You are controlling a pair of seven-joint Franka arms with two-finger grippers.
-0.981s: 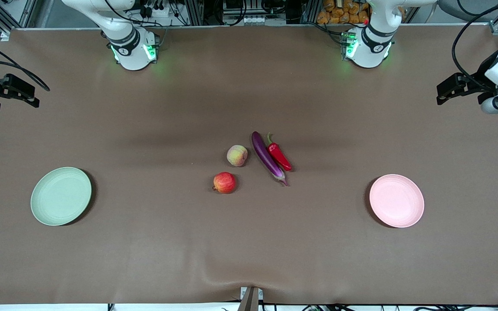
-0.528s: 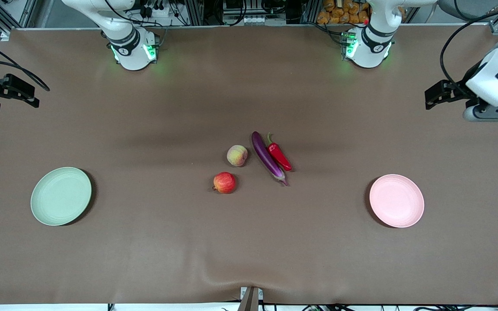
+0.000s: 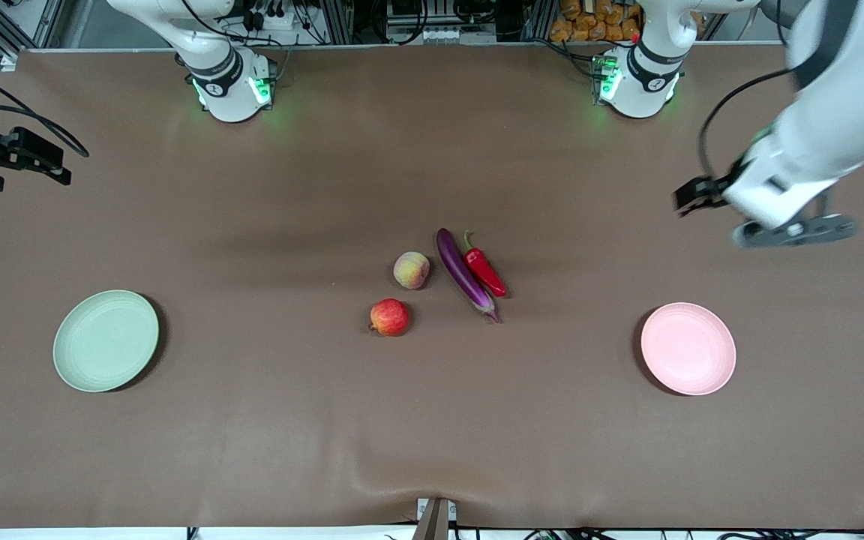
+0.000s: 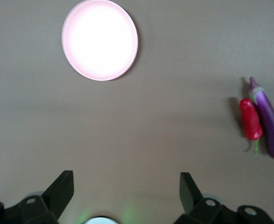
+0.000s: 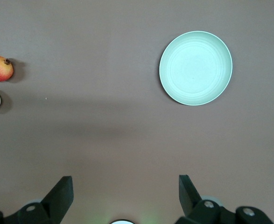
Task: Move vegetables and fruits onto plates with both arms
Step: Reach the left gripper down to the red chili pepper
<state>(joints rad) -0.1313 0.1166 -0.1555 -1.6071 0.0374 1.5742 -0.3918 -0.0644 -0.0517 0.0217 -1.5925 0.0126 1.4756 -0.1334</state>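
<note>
you have 4 pieces of produce grouped at the middle of the table (image 3: 252,450). the eggplant (image 3: 463,274) and the chili (image 3: 484,271) lie side by side, touching along their length, the chili toward the left arm's end. the peach (image 3: 411,270) sits just beside the eggplant toward the right arm's end, and the red fruit (image 3: 389,316) is near the peach, closer to the front camera. none of the 4 is on a plate.

the green plate (image 3: 106,340) lies toward the right arm's end and the pink plate (image 3: 688,348) toward the left arm's end, both well apart from the produce and bare.

your left gripper (image 4: 126,189) hangs in the air over bare table at the left arm's end, with nothing between its fingers (image 4: 62,186), which are spread wide. your right gripper (image 5: 125,190) is up over the table edge at the right arm's end, jaws also spread wide and holding nothing.
</note>
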